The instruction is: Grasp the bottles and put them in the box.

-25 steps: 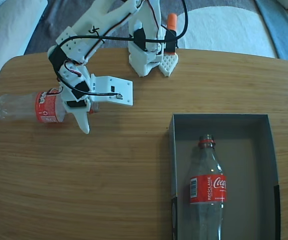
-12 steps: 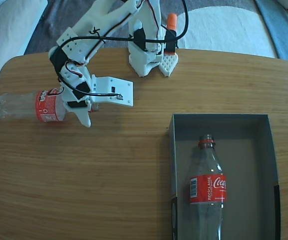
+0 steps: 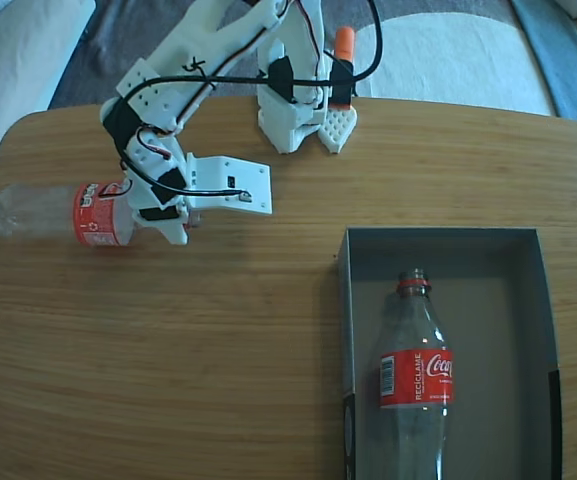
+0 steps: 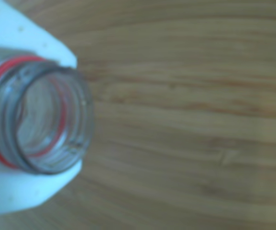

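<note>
Gripper (image 3: 180,222) closed on neck of left bottle (image 3: 53,213), lying on table (image 3: 218,350); neck hidden by arm in fixed view. 2nd bottle (image 3: 415,380) in box (image 3: 543,300), base cut off.

Colours and patterns. Table (image 3: 218,350): warm brown wood with fine streaked grain. Box (image 3: 542,300): dark grey-blue walls, grey interior. Bottle in box (image 3: 415,380) and bottle on table (image 3: 58,212): clear plastic, red wrap labels, white lettering on the boxed one; red neck ring. Arm (image 3: 198,60): white with black cables; orange part at its base. Gripper (image 4: 56,115): white.
</note>
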